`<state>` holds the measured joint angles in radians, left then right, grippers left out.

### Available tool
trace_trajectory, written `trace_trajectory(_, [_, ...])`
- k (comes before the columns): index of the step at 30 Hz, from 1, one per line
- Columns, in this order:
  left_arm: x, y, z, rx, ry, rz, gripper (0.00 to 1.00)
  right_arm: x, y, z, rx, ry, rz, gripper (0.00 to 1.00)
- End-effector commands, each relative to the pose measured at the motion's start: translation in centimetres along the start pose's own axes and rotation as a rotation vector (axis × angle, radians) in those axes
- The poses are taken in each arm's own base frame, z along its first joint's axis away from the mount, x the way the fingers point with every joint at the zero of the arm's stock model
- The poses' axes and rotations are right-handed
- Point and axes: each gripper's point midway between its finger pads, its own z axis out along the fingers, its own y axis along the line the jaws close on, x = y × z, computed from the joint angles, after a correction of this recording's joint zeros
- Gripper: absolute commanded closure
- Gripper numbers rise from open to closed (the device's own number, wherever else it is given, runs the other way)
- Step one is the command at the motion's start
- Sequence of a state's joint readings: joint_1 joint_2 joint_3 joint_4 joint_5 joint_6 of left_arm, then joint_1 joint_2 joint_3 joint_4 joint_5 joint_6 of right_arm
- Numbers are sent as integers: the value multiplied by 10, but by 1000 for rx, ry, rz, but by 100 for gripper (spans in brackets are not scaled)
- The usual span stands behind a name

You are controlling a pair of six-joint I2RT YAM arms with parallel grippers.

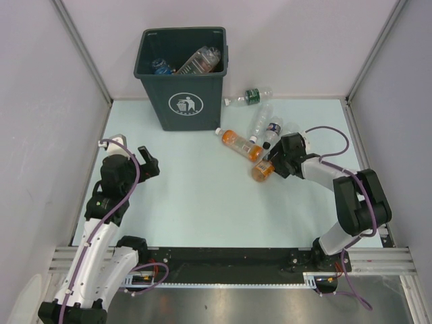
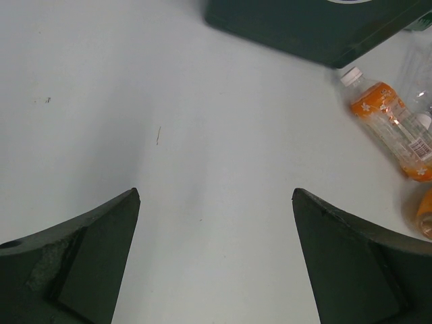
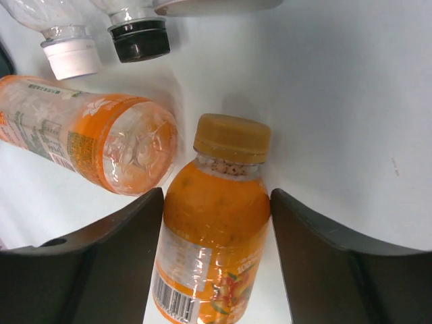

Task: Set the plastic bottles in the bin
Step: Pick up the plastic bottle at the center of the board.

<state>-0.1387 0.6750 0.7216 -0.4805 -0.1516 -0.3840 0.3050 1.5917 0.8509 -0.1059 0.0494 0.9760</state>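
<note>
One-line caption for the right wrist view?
Right gripper closes around an orange-labelled, orange-capped plastic bottle lying beside another orange-labelled bottle on the white table.

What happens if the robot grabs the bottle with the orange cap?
The orange-capped bottle looks empty, so probably light and easily squeezed. Lying on its round side, it could roll if nudged. Its smooth plastic may slip between the fingers.

top: overhead, whole table (image 1: 202, 209) | left wrist: low, toward bin (image 2: 304, 27) | right wrist: very close | shared: orange-capped bottle (image 3: 212, 229)
</note>
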Motion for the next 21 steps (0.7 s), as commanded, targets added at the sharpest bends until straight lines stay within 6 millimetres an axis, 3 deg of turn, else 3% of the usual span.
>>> trace_trajectory(1, [-8, -3, -1, 17, -35, -9, 0, -2, 14, 3, -16, 6, -18, 35])
trace_trajectory(6, [-8, -2, -1, 16, -34, -10, 0, -4, 16, -2, 8, -22, -92, 38])
trace_trajectory(10, [-9, -2, -1, 17, -34, -10, 0, -5, 24, -13, 13, -50, -156, 53])
trace_trajectory(17, [-8, -3, 0, 21, -31, -13, 0, -34, 54, -61, 8, -222, -240, 62])
trace_trajectory(21, [-8, -4, 0, 27, -29, -14, 0, -56, 96, -107, -109, -325, -270, 63])
